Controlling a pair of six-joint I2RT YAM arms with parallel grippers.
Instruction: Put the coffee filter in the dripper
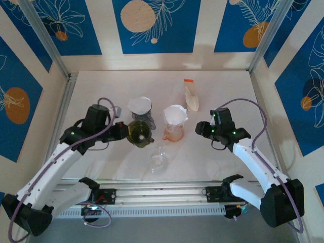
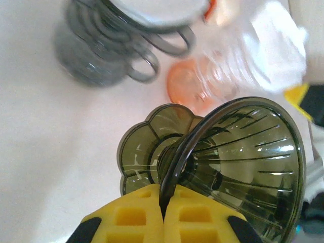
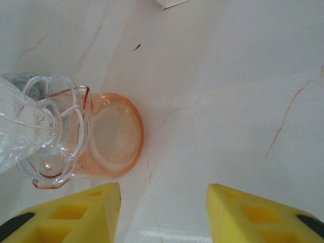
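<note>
Near the tabletop's front edge lay a clear glass vessel. Behind it, the left gripper was clamped on an olive-green dripper by its rim. The right gripper hovered, fingers apart, beside a clear dripper holding a white coffee filter. Farther back, a 2nd filter topped a grey dripper.

Filter in right dripper — pouch behind

Green dripper: olive, translucent, fine ribbing. Grey dripper: smoky. Clear dripper over peach-orange base. Paper filter: white. Gripper pads: yellow. Table: white marble, thin brown veins. Wall panels: blue, white leaf outlines, orange discs.
</note>
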